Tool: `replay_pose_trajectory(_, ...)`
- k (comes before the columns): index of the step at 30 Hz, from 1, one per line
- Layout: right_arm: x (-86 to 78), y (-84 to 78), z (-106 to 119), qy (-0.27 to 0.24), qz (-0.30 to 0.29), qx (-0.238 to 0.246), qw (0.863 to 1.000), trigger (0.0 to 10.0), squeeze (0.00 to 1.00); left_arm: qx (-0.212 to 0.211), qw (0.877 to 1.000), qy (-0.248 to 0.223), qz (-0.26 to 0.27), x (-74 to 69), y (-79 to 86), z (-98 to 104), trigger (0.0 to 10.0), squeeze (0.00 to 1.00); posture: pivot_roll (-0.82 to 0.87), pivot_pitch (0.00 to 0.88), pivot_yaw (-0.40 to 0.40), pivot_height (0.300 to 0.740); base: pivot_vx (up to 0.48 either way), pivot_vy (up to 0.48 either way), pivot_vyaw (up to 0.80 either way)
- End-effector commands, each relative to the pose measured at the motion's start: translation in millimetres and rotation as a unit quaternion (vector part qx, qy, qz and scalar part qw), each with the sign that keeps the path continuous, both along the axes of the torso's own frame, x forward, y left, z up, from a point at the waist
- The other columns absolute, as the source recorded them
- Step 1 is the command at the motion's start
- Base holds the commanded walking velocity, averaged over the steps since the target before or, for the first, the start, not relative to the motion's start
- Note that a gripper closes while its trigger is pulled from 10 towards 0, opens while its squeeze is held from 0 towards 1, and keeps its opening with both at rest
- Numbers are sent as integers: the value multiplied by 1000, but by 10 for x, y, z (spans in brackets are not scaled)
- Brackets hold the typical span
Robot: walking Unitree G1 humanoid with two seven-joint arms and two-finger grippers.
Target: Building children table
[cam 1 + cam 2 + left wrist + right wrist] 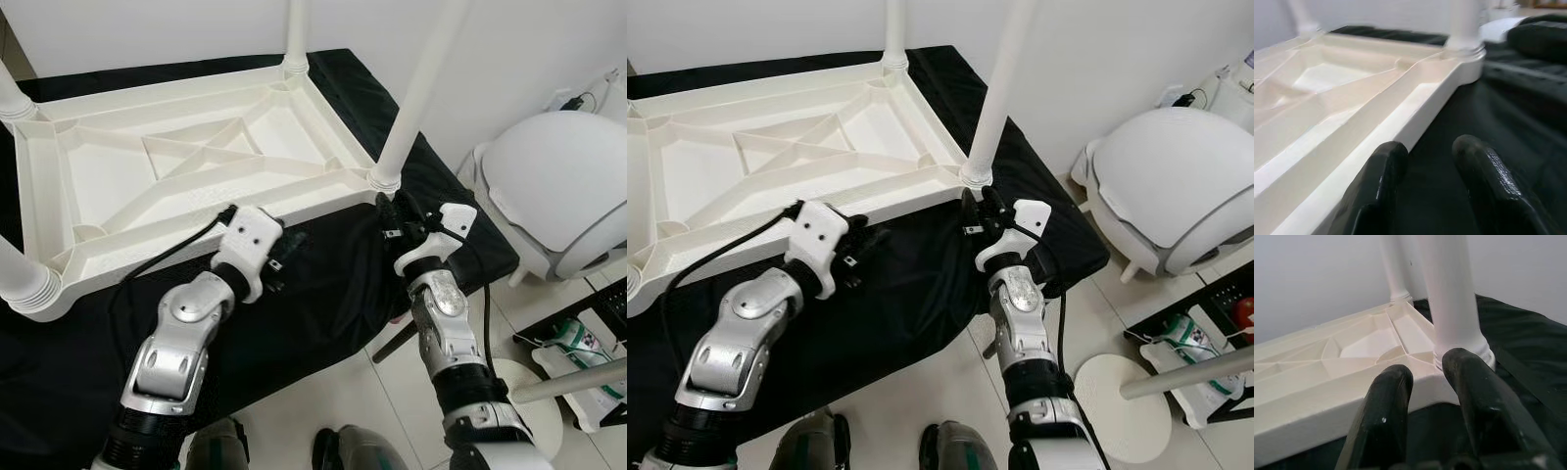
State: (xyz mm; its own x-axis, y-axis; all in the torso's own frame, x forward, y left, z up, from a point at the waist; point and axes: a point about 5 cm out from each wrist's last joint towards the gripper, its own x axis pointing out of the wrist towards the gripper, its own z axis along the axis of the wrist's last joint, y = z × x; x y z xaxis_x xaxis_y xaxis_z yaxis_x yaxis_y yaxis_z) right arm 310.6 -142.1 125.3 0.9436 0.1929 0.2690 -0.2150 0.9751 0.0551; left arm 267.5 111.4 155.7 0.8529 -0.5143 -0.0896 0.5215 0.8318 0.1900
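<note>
Right tool (pixel 400 217), fingers narrowly parted and empty, sits just short of the upright table leg (pixel 416 93); left tool (pixel 281 257), likewise parted, is farther off.

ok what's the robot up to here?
It is putting together a white plastic table, which lies upside down on a black cloth with four legs already standing in its corners. Both grippers are at the near edge: the left gripper by the rim, fingers open and holding nothing, and the right gripper at the base of the near right leg, also open and gripping nothing.
</note>
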Motion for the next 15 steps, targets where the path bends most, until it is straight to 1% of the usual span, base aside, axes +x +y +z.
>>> replay_pose_trajectory(1, -52, -45, -38, 9, -8, -16, 1000, 10000, 0, -9, 983, -21, 180, 32, 212, -49, 10000, 0, 12, 37, -59, 740, 0, 0, 0)
replay_pose_trajectory(3, -105, -107, -60, 12, -19, -39, 999, 10000, 0, -27, 973, -23, 228, -20, 352, -92, 10000, 0, 7, 42, -50, 740, 0, 0, 0)
replay_pose_trajectory(4, -105, -107, -60, 12, -19, -39, 999, 10000, 0, -27, 973, -23, 228, -20, 352, -92, 10000, 0, 7, 42, -50, 740, 0, 0, 0)
replay_pose_trajectory(7, -152, -158, -68, 17, -31, -49, 998, 10000, 0, -34, 954, -28, 295, -67, 519, -171, 10000, 0, 7, 41, -44, 740, 0, 0, 0)
replay_pose_trajectory(8, -152, -158, -68, 17, -31, -49, 998, 10000, 0, -34, 954, -28, 295, -67, 519, -171, 10000, 0, 7, 41, -44, 740, 0, 0, 0)
replay_pose_trajectory(9, -161, -173, -72, 18, -36, -52, 998, 10000, 0, -50, 944, -31, 325, -83, 582, -190, 10000, 0, 9, 37, -41, 740, 0, 0, 0)
replay_pose_trajectory(10, -165, -187, -69, 16, -43, -53, 998, 10000, 0, -74, 934, -33, 347, -103, 618, -190, 10000, 0, 7, 29, -37, 740, 0, 0, 0)
replay_pose_trajectory(12, -165, -187, -69, 16, -43, -53, 998, 10000, 0, -74, 934, -33, 347, -103, 618, -190, 10000, 0, 7, 29, -37, 740, 0, 0, 0)
replay_pose_trajectory(13, -173, -194, -60, 14, -49, -56, 997, 10000, 0, -96, 926, -49, 361, -123, 634, -159, 10000, 0, 6, 23, -34, 740, 0, 0, 0)
replay_pose_trajectory(14, -174, -191, -64, 14, -55, -55, 997, 10000, 0, -108, 925, -59, 360, -135, 606, -141, 10000, 0, 7, 14, -33, 740, 0, 0, 0)
replay_pose_trajectory(15, -174, -191, -64, 14, -55, -55, 997, 10000, 0, -108, 925, -59, 360, -135, 606, -141, 10000, 0, 7, 14, -33, 740, 0, 0, 0)
